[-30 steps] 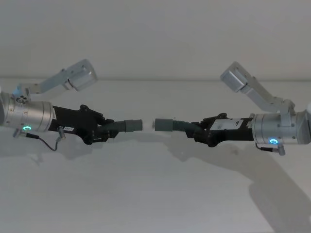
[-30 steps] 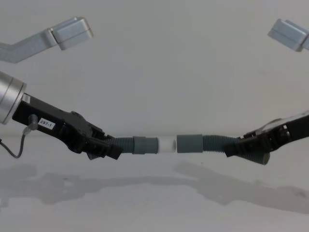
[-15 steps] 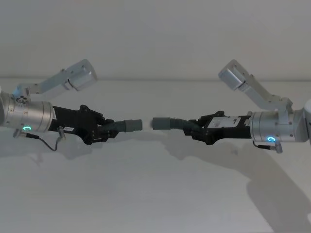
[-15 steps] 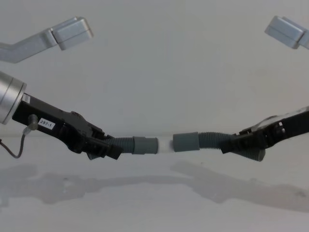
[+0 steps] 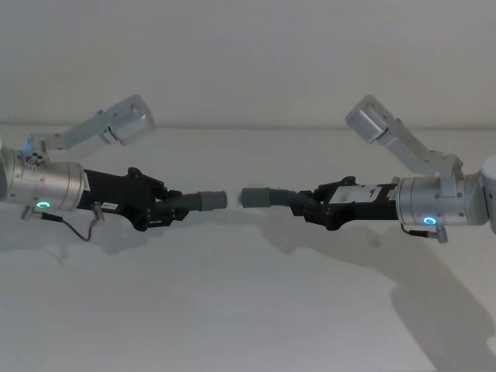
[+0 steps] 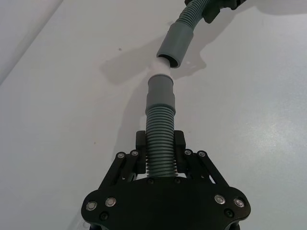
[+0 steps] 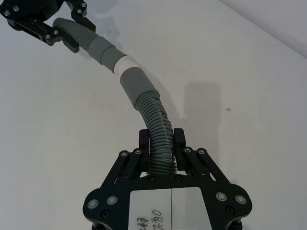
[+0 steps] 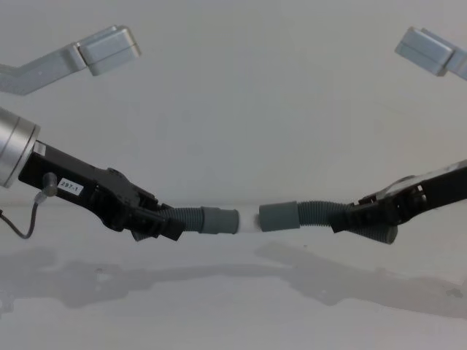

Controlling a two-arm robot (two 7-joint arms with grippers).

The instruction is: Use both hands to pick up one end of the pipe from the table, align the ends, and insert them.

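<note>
Above the table [image 5: 248, 310], left hand [image 8: 169, 227] and right hand [image 8: 349, 220] each clamping a pipe [image 8: 191, 217], cuffs nearly meeting

The right pincer [image 8: 349, 219] has carried its cuff [image 8: 279, 216] toward the white tip [image 8: 248, 221].

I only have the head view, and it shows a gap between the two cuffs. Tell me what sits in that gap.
Observer: In the chest view a white tip sticks out of the left cuff and reaches the mouth of the right cuff.
Operator: Check that they line up.
Observer: They do not. The left wrist view shows the right cuff tilted against the tip.
Operator: Report both grips.
Observer: The right gripper has its fingers shut on the right hose, which bends before its cuff. The left gripper clamps the left hose, which runs straight.
</note>
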